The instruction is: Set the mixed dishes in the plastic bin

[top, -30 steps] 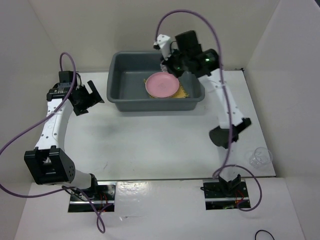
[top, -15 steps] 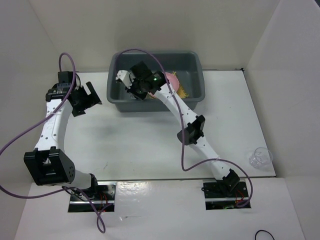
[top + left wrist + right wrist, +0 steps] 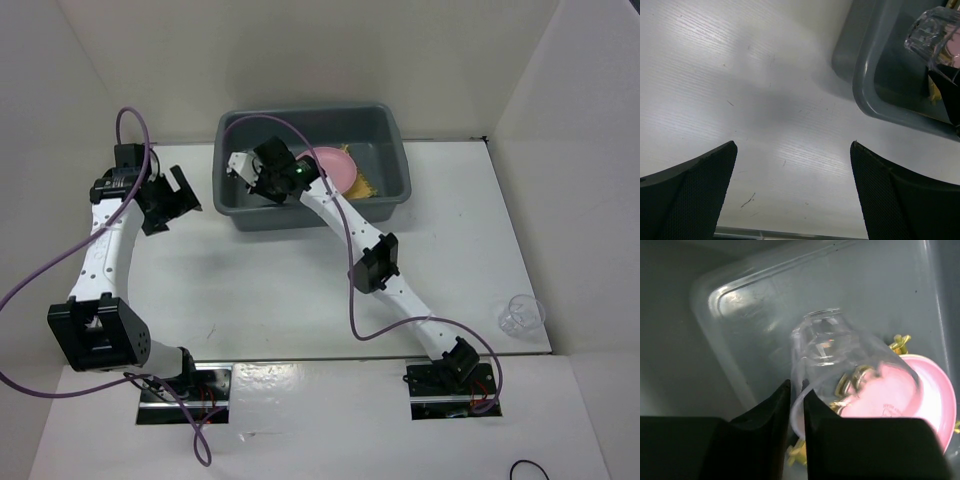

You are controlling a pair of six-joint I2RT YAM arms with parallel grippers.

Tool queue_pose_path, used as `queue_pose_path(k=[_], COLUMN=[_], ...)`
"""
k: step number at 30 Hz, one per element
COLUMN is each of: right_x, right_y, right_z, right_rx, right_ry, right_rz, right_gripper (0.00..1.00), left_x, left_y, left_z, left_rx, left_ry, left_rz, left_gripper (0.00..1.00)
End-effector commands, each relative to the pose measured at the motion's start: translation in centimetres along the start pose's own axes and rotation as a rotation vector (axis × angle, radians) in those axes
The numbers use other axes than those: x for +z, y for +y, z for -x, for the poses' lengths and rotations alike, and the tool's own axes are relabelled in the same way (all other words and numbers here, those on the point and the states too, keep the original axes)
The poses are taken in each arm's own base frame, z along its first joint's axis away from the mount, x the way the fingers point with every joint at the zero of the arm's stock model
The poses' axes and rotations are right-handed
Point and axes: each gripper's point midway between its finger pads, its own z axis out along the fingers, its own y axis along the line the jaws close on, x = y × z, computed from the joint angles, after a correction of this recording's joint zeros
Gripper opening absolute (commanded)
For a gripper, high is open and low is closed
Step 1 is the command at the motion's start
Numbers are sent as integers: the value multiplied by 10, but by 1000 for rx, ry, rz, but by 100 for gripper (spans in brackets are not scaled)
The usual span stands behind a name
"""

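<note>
Over the 9 o'clock half of the plastic bin (image 3: 310, 108), we see the right end effector (image 3: 796, 387) with its jaws narrow, the thin rim wall of a clear cup (image 3: 840, 355) caught between them. From the fingers the cup reaches toward 1 o'clock, tilted and hanging above the bin floor. We judge the main risk to be the let-go: a light, round cup dropped on its side could roll or bounce, knocking into the pink plate (image 3: 925, 390) at 3 o'clock, which rests on the bamboo mat (image 3: 366, 186). Such a slim pinch on slick plastic might also slip, or a finger inside the rim could drag the cup along when it lifts away. Another cup (image 3: 522, 315) stands at 4 o'clock on the bench (image 3: 280, 270), near its edge, where a careless reach could push it off. The left end effector (image 3: 792, 145) hangs spread wide above the bench at 9 o'clock of the bin, holding nothing.
</note>
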Motion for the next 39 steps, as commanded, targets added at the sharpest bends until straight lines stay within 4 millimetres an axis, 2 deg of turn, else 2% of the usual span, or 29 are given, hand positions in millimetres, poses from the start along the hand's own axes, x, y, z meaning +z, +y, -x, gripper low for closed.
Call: queue_pose_path(k=[1,4,6,7,11,13,15,16,17,18,19,20,22,23,25,26,27,28,29,30,31,32,33,34,36,37,38,39], right_x=[22,22,14,14,-15,-48,-84,-127,-151,-172,-210,-216,-249,-275,-298,-309,-332,-344,-355,-370,-393,-399,-414,-408,-417,-419,-411,-418], right_y=[21,19,20,25,14,2,-30,-39,-69,-83,-96,-125,-150,-165,-171,-156,-161,-155,-137,-131,-126,-105,-94,-69,-49,-36,-13,-6], right_z=[-7,-3,11,17,42,58,57,63,42,29,22,-30,-69,-110,-158,-192,-236,-263,-292,-318,-353,-374,-398,-413,-427,-434,-443,-446], right_rx=[-46,-36,-35,-42,-25,7,82,145,209,254,336,438,502,562,624,676,765,829,898,953,1030,1076,1137,1181,1180,1198,1215,1221], right_ry=[27,11,-18,-35,-95,-121,-146,-184,-176,-171,-186,-92,-49,11,107,191,250,298,362,416,461,510,541,586,637,671,715,723], right_rz=[25,14,5,14,-11,-50,-92,-70,-90,-92,-109,-127,-178,-217,-265,-251,-299,-316,-326,-376,-430,-435,-466,-422,-446,-438,-397,-424], right_gripper=[22,33,36,40,52,53,53,53,59,62,65,69,72,73,75,75,76,76,76,75,75,75,73,73,73,72,72,72], left_x=[0,5,5,7,10,13,10,7,5,2,0,-2,-2,-2,2,5,6,6,9,9,11,18,19,21,23,28,32,36], left_y=[8,12,12,12,14,18,17,17,16,15,13,11,10,10,8,7,6,6,6,9,8,10,7,5,1,2,-1,0], left_z=[0,-1,-1,-4,-2,-1,4,10,13,14,18,21,21,21,21,21,23,24,25,27,29,27,29,27,30,26,26,25], left_rx=[8,0,0,-1,-8,-17,-15,-5,-4,-3,-2,-1,-1,-1,-1,-1,9,9,9,2,1,-1,0,-1,-10,-13,-14,-25], left_ry=[1,7,7,18,16,22,4,-13,-23,-31,-43,-53,-49,-49,-41,-37,-46,-46,-47,-50,-47,-29,-26,-12,-9,19,31,41], left_rz=[16,24,24,19,24,32,34,40,37,33,28,24,16,16,8,-1,-4,-4,-5,0,1,9,-5,-18,-27,-28,-38,-34], left_gripper=[100,100,100,100,100,100,100,100,100,100,100,100,100,100,100,100,100,100,100,100,100,100,100,100,100,100,100,100])
